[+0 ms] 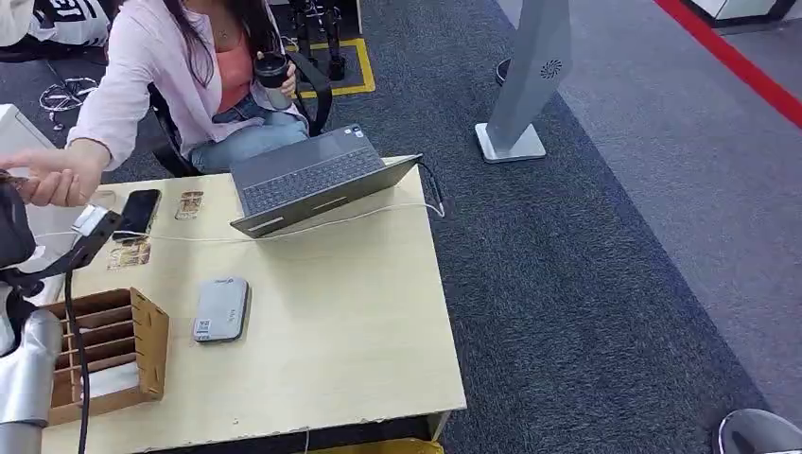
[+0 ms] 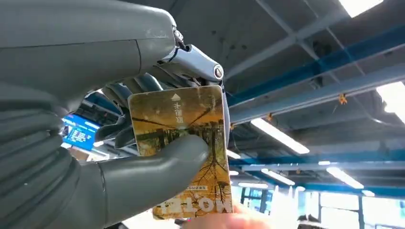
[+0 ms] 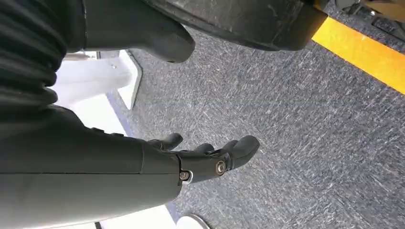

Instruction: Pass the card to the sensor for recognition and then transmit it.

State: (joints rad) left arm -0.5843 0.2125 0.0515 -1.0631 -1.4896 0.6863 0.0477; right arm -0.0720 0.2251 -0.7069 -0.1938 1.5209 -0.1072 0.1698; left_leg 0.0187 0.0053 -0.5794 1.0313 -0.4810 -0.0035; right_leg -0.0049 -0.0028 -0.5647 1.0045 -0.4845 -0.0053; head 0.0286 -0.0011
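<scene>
One card (image 2: 184, 138) pinched in the left hand (image 2: 95, 157); right hand (image 3: 210, 157) empty, fingers apart. Maybe two more cards (image 1: 189, 204) on the wood surface (image 1: 340, 312), grey carpet (image 1: 615, 265).

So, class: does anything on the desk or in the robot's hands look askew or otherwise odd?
The laptop lies opened flat, its keyboard half jutting past the table's far edge. The left hand pinches the card, normal for a handover.

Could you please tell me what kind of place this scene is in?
Probably a large indoor hall set up as a reception or check-in demo desk. A person sits at a wooden table with an open laptop, a grey floor stand rises from the carpet, and the left wrist view shows high ceiling beams.
</scene>
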